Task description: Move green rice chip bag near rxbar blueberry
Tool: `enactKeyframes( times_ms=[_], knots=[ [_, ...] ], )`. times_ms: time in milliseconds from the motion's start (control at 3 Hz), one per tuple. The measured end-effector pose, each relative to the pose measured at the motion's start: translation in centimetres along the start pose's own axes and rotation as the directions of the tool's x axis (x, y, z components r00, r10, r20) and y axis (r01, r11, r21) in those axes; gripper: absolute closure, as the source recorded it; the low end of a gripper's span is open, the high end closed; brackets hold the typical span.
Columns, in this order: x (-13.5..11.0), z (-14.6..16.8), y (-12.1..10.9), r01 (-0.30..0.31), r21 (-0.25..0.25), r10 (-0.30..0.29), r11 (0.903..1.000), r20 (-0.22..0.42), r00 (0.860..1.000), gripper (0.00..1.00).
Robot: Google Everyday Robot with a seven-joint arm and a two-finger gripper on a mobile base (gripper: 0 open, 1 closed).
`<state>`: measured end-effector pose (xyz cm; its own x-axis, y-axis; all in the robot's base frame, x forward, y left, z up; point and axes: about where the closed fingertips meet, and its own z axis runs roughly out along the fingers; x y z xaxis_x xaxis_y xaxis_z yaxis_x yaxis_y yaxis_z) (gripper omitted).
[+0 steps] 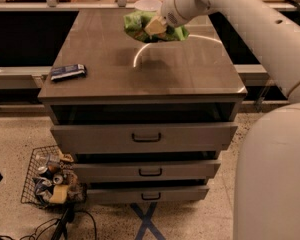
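Note:
The green rice chip bag is crinkled light-green foil and hangs in the air above the back middle of the cabinet top. My gripper is shut on the bag, with the white arm reaching in from the upper right. The rxbar blueberry is a small dark blue bar lying flat near the front left corner of the top, well left of and nearer than the bag.
The brown cabinet top has three drawers below it. A white bowl stands at the back edge behind the bag. A wire basket of items sits on the floor at the lower left. My white base fills the lower right.

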<state>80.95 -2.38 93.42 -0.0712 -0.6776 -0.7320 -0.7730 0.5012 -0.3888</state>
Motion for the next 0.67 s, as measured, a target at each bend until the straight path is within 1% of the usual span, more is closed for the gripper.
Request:
enactKeyframes(
  times_ms=[333,667],
  knots=[
    [-1.0,0.3,4.3,0.043,-0.049,-0.042,0.9979,0.02,0.999,1.0],
    [-1.4,1.1,8.6,0.074,-0.116,-0.07,0.9904,0.042,0.997,1.0]
  ],
)
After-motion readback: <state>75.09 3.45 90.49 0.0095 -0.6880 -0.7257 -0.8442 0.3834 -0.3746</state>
